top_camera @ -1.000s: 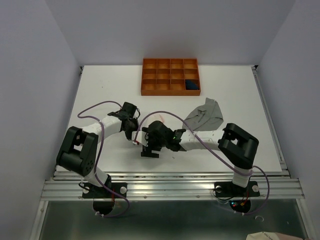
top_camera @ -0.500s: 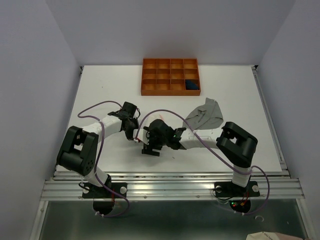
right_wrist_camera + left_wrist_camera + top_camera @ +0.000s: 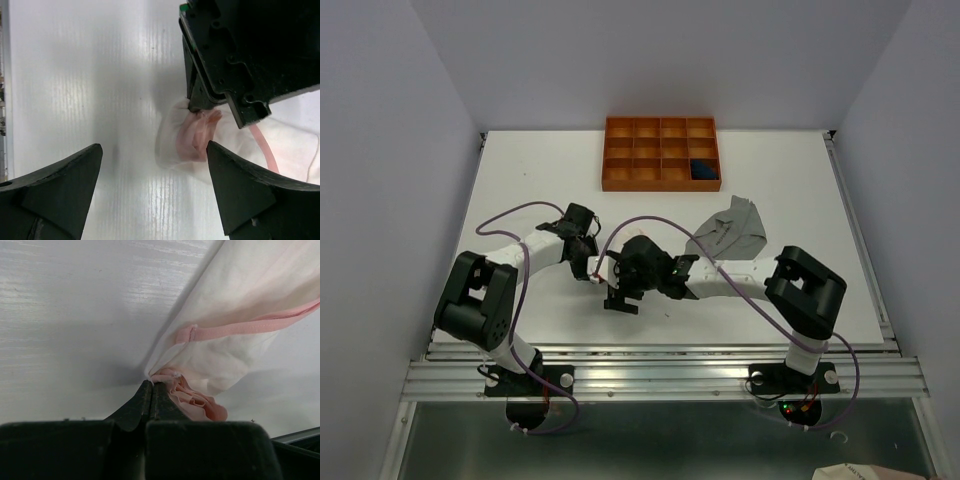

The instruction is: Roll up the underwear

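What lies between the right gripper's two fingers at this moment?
Right wrist view: the bunched end of the pink-white underwear, pinched by the left gripper, lies near one finger of the open right gripper; otherwise bare table.

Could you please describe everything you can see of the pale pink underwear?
The pink underwear is thin, sheer whitish cloth with a pink elastic trim. It lies on the white table, with one edge bunched into pink folds and pinched by the shut left hand. The open right hand hovers over that bunch.
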Controlling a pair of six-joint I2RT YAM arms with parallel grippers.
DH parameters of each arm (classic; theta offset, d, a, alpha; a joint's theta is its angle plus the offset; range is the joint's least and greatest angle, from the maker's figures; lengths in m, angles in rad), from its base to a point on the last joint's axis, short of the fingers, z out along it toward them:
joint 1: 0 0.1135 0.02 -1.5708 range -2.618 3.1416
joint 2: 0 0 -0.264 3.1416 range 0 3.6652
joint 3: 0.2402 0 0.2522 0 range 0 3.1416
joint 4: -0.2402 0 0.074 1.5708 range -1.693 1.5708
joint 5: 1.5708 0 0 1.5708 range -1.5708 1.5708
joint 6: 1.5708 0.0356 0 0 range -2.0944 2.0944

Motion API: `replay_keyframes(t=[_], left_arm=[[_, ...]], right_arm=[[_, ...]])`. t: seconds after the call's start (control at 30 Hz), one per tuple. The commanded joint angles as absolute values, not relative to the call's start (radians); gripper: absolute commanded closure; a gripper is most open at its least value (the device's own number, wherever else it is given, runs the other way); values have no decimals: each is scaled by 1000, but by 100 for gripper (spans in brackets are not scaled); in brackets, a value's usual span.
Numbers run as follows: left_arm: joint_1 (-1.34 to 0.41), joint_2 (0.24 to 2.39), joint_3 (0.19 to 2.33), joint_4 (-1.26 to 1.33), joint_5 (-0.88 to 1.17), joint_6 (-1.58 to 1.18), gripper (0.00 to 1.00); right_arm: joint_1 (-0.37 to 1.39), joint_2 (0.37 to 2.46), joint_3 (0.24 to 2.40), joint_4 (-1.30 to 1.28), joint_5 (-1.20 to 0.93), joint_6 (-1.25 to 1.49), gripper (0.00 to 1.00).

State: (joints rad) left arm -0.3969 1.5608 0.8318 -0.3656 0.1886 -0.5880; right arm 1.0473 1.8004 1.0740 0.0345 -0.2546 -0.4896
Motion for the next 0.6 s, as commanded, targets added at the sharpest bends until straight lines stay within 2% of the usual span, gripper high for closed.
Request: replay_keyframes(t=[0.0, 0.3, 0.57], left_arm=[[-400, 1624, 798, -428, 130, -561, 100], [-400, 1626, 798, -430, 130, -561, 100], [-400, 1626, 795, -430, 132, -561, 100]], right_arm=[[1051, 1772, 1078, 63, -354, -471, 9], [1060, 1827, 1103, 20, -391, -469, 10], [1060, 1891, 1108, 25, -220, -463, 13]])
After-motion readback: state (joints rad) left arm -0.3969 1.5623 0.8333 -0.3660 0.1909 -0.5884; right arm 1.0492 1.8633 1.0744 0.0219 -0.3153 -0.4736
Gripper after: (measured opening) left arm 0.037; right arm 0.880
